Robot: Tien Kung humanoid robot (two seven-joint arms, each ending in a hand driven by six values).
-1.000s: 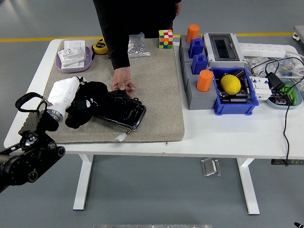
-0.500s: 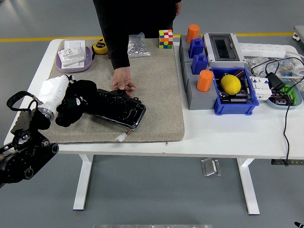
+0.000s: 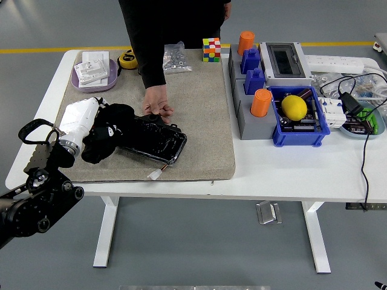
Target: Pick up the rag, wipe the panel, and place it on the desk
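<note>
My left hand, white with dark fingers, is shut on a black rag and presses it on the left end of a glossy black panel. The panel lies on a beige mat. A person stands at the far side; one hand holds the panel's far edge. My right hand is out of view.
A lilac tray with white parts and a yellow tape measure sit at the back left. A colour cube, grey and blue blocks with orange cups, a blue bin with a lemon and cables stand on the right.
My left hand with the rag moved left off the panel half a second ago, then came back right onto the panel's left end. The person's hand has not moved.
</note>
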